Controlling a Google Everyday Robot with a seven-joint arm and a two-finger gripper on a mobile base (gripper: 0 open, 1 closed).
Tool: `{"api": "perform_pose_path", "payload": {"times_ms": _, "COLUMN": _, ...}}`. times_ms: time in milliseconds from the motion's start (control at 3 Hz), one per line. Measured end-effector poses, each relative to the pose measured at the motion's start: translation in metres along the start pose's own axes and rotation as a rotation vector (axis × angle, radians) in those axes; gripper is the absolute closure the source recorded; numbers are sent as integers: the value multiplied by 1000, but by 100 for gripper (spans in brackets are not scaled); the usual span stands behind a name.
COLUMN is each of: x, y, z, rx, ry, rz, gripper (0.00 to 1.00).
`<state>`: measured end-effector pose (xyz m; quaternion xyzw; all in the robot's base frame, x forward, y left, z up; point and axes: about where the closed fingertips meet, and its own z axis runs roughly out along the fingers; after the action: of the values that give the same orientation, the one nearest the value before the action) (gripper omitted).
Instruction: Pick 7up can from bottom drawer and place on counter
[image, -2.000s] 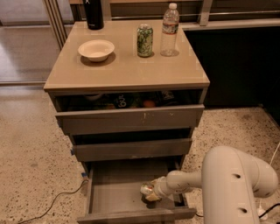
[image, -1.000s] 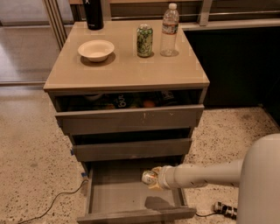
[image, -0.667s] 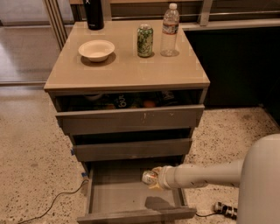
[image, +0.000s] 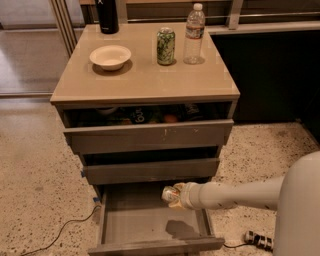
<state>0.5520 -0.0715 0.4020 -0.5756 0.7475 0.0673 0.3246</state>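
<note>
Reaching in from the right, the big white arm (image: 240, 194) stretches across the front of the cabinet (image: 150, 135). Up top, the tan bench (image: 145, 80) carries a bowl (image: 110, 56) at left, a black flask (image: 107, 15) at the back, a clear bottle (image: 194, 35) and, just beside it, a green can (image: 166, 46). Down low, the bottom drawer (image: 140, 225) stands pulled open, a shadow on its grey floor. Over its back right part the gripper (image: 176, 196) is clamped on the 7up can (image: 169, 193). The can hangs clear of the drawer floor, lying sideways, shiny end pointing left.
</note>
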Motion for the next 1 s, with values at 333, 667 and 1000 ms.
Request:
{"api": "perform_pose_path", "payload": {"times_ms": 333, "x": -25, "y": -37, "z": -23, "rx": 26, "ry": -2, "rz": 2, "gripper": 100}}
{"api": "perform_pose_path", "payload": {"times_ms": 667, "x": -52, "y": -78, "z": -50, "rx": 24, "ry": -3, "rz": 19, "gripper": 100}}
{"api": "perform_pose_path", "payload": {"times_ms": 1000, "x": -76, "y": -116, "z": -76, "rx": -10, "ry": 0, "rz": 50, "gripper": 100}}
